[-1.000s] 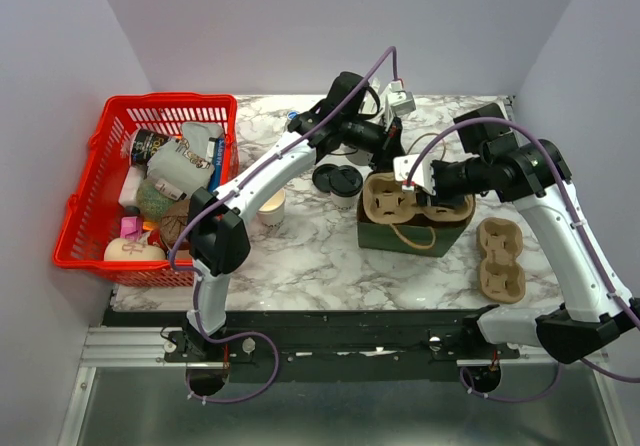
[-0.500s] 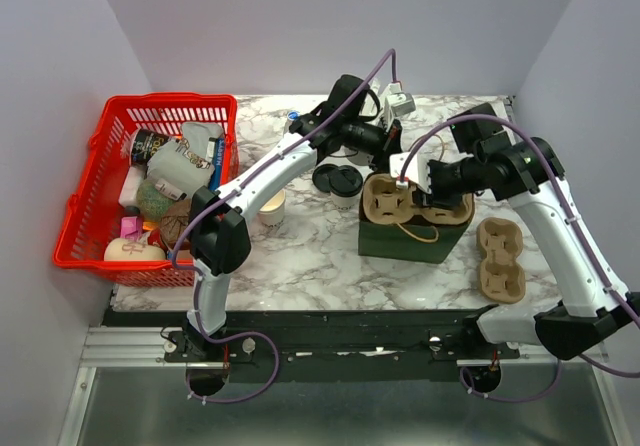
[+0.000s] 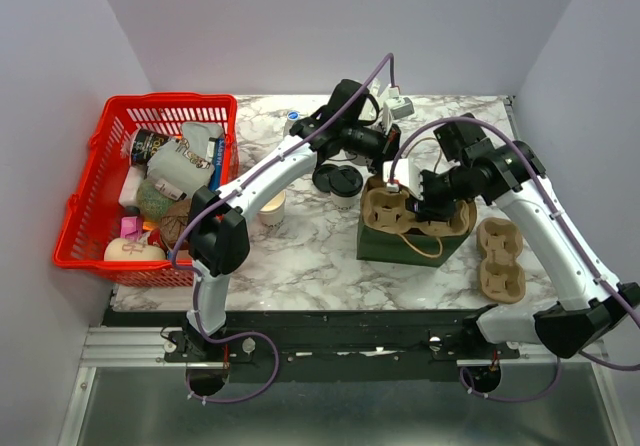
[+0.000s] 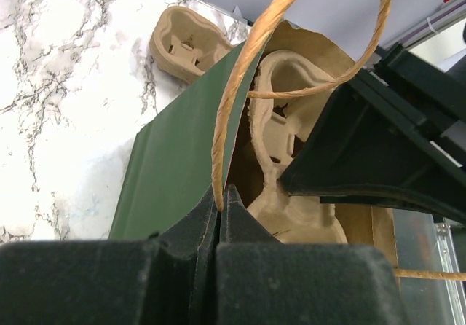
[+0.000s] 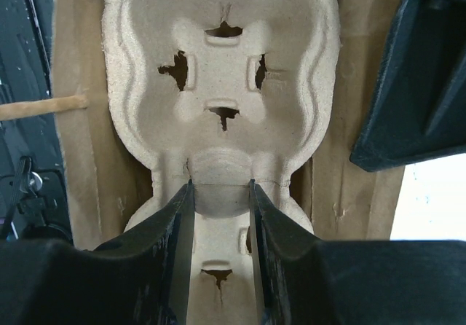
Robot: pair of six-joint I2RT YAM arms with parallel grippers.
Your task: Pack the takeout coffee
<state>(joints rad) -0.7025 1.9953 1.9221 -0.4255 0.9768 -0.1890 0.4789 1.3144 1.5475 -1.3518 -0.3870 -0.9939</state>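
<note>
left gripper pinches bag handle so green bag gapes; right gripper clamps cup carrier between fingers, to seat it.

The takeout coffee stands upright on the marble bench, untouched and free of any tool. It is a small cup, seen almost from straight above, so its round black lid hides most of it and only a sliver of cream-white wall shows at the near side. It sits just left of the green bag, with a black disc close against its left side
</note>
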